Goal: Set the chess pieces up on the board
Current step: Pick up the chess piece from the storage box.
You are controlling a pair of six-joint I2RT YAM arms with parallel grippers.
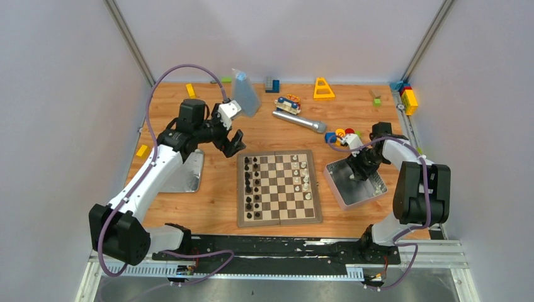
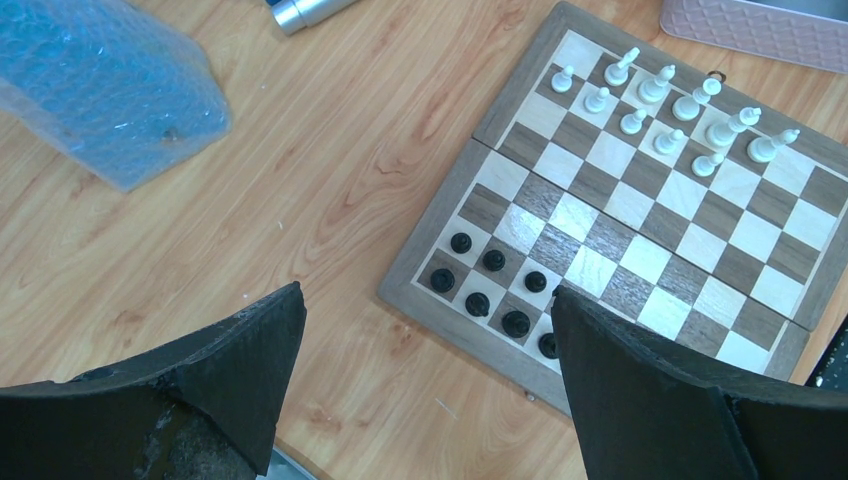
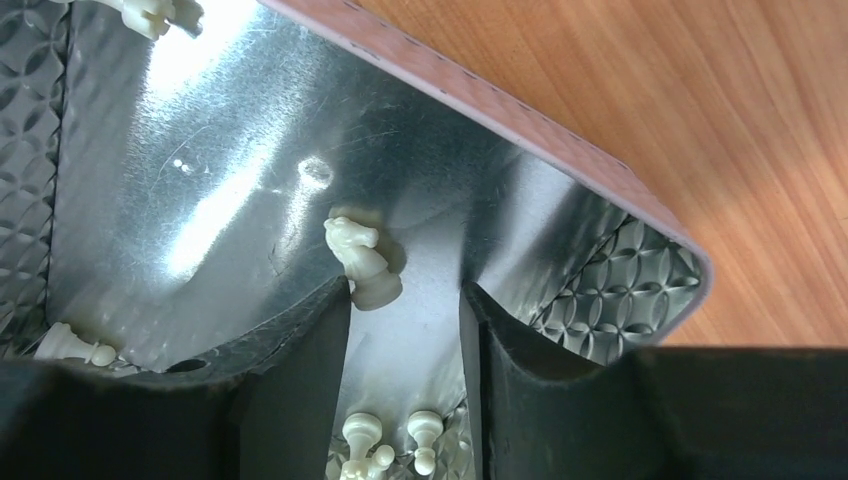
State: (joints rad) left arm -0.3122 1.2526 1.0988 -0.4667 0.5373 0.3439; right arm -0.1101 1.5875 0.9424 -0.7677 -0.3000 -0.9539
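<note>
Board (image 1: 277,189) (image 2: 650,260): lies open and flat on the desk (image 1: 217,198), between the two arms.
White pieces (image 1: 301,176) (image 2: 670,110): some stand upright in the two rows along the board's right edge, filling mostly the far part of those rows; the others lie loose in the tin.
Tin (image 1: 352,192) (image 3: 200,180): shiny metal with pink outer walls, just right of the board and turned at an angle to it.
Knight (image 3: 360,262): white, on its side on the tin floor, its base at the tip of one right gripper finger.
Right gripper (image 1: 360,170) (image 3: 405,290): down inside the tin, to the board's right; jaws partly apart, clamping nothing, the knight just ahead of the gap.
Left gripper (image 1: 234,143) (image 2: 428,300): above the desk just off the board's far left corner; jaws spread wide, holding nothing.
Black pieces (image 1: 250,185) (image 2: 495,290): standing in the two rows along the board's left edge.
Lid (image 1: 189,176): flat metal, on the desk left of the board, partly under the left arm.
</note>
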